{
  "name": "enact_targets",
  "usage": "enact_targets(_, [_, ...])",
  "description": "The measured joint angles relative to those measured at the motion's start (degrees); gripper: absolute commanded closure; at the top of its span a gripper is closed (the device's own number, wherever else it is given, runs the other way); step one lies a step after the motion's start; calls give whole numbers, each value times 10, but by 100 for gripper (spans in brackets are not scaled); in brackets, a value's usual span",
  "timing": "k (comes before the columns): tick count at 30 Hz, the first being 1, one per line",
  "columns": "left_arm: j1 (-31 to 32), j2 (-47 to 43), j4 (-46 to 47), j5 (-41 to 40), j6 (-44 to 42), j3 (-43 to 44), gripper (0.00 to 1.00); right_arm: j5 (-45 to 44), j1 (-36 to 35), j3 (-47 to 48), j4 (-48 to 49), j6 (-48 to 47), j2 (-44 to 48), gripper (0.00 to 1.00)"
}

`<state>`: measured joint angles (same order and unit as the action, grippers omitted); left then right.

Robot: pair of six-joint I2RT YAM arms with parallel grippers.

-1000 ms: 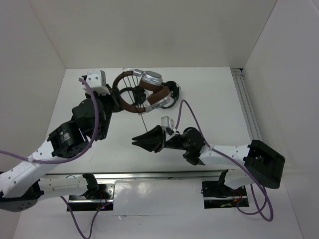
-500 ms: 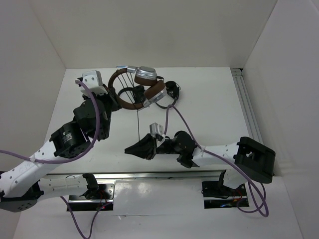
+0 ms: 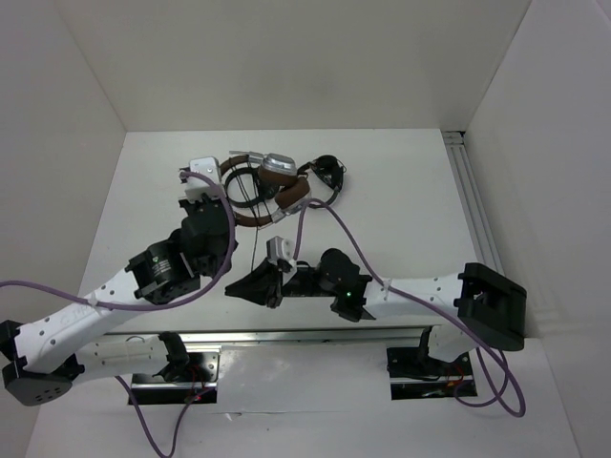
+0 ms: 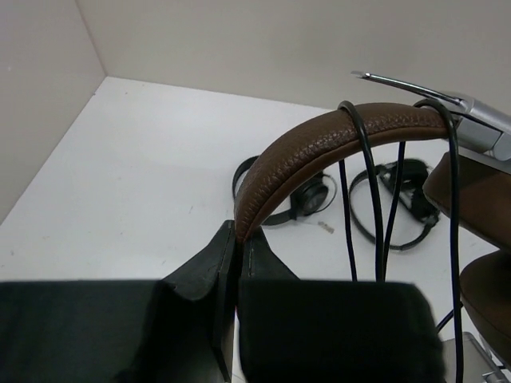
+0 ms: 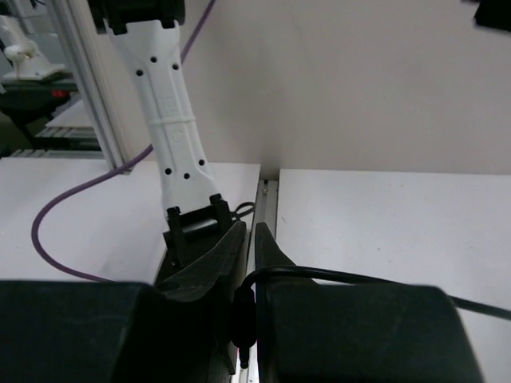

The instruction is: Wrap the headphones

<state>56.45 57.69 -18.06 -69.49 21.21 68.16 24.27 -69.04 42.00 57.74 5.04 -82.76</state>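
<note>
The headphones (image 3: 272, 186) have a brown headband (image 4: 319, 144), brown ear pads (image 4: 471, 183) and a silver earcup (image 4: 483, 124). They are held above the far middle of the table. My left gripper (image 3: 229, 200) is shut on the middle of the headband. The thin black cable (image 4: 375, 199) loops over the headband a few times. One strand (image 3: 253, 250) runs down to my right gripper (image 3: 234, 291). That gripper is shut on the cable's plug end (image 5: 246, 319), near the table's front edge.
Two small all-black headphones (image 4: 295, 195) (image 4: 407, 199) lie on the table under the held pair; both show in the top view (image 3: 329, 172). A metal rail (image 3: 473, 205) runs along the right side. White walls close the back and both sides.
My left gripper has carried the headphones down, turning them. My right gripper has moved left along the front and shut on the cable end.
</note>
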Motion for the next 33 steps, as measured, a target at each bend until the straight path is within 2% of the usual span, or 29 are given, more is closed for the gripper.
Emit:
enact_targets(11, [0, -16, -16, 18, 31, -136, 100, -106, -4, 22, -157, -44, 25, 100])
enact_targets(17, [-2, -11, -24, 64, 30, -141, 100, -168, -8, 98, -323, -108, 26, 100])
enact_targets(22, [-11, -13, -16, 85, 33, -141, 100, -181, 7, 164, -455, -151, 17, 100])
enact_targets(28, [-21, -10, -18, 121, 45, -162, 100, -190, 17, 176, -555, -180, 27, 100])
enact_targets(33, [-37, 18, -11, 168, 44, -178, 100, -197, 34, 155, -590, -185, 35, 100])
